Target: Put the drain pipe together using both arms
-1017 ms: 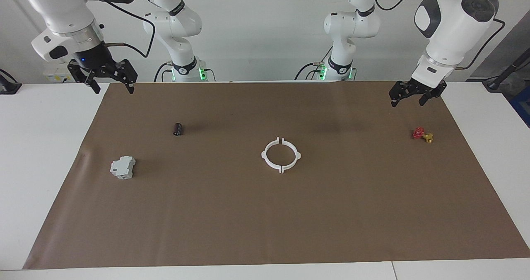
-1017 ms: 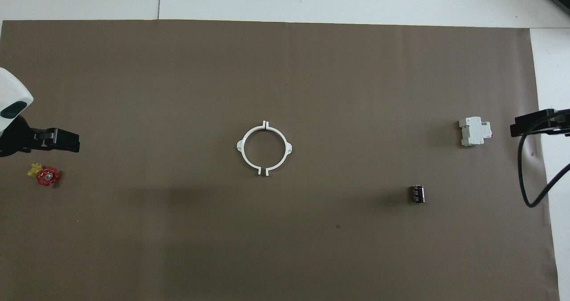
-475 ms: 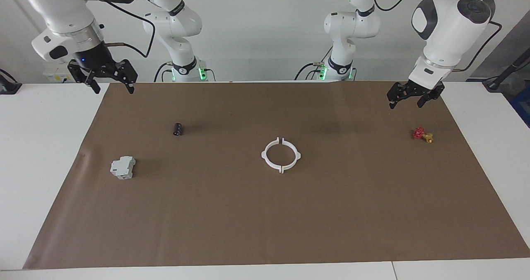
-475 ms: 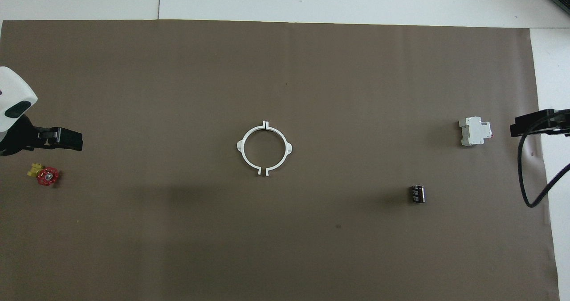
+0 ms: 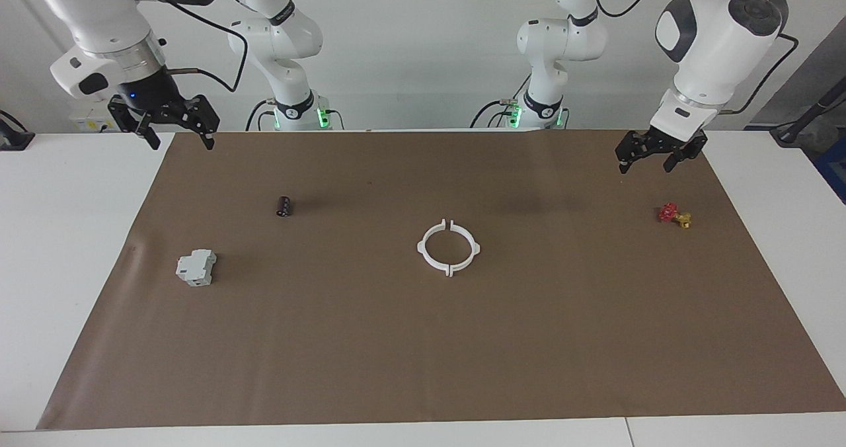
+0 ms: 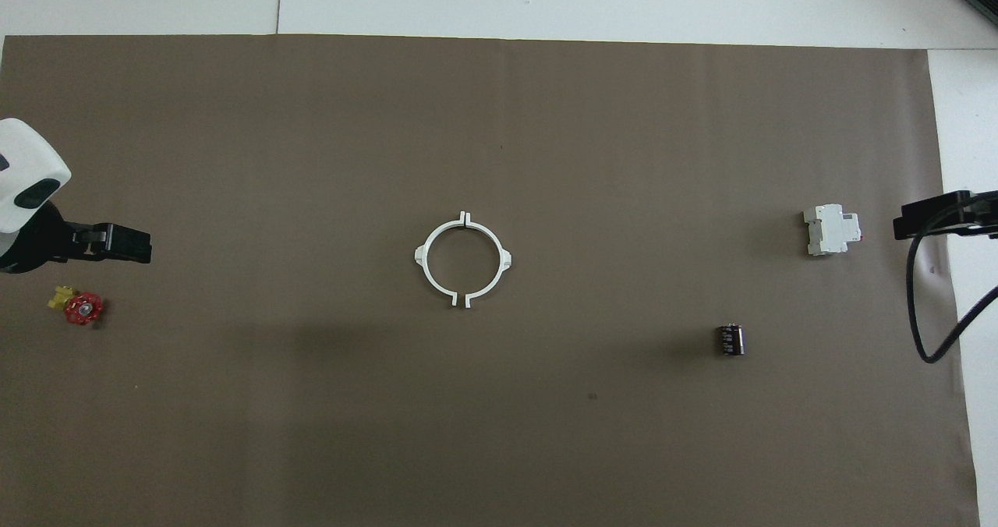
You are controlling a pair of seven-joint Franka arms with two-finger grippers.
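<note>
The drain pipe (image 5: 421, 248) (image 6: 422, 256) lies flat in the middle of the brown mat. Its two white half-ring arcs face each other as a ring, with small gaps between their end tabs. My left gripper (image 5: 646, 166) (image 6: 129, 245) hangs open and empty in the air over the mat at the left arm's end, near the red-and-yellow valve piece. My right gripper (image 5: 183, 144) (image 6: 936, 219) hangs open and empty over the mat's edge at the right arm's end. Neither gripper is close to the ring.
A grey boxy block (image 5: 195, 267) (image 6: 833, 230) and a small black cylinder (image 5: 284, 205) (image 6: 730, 339) sit toward the right arm's end. The red-and-yellow valve piece (image 5: 674, 215) (image 6: 79, 306) sits toward the left arm's end. The brown mat (image 5: 423, 354) covers most of the white table.
My left gripper has drifted slightly toward the middle of the table. The right arm and the objects have not moved.
</note>
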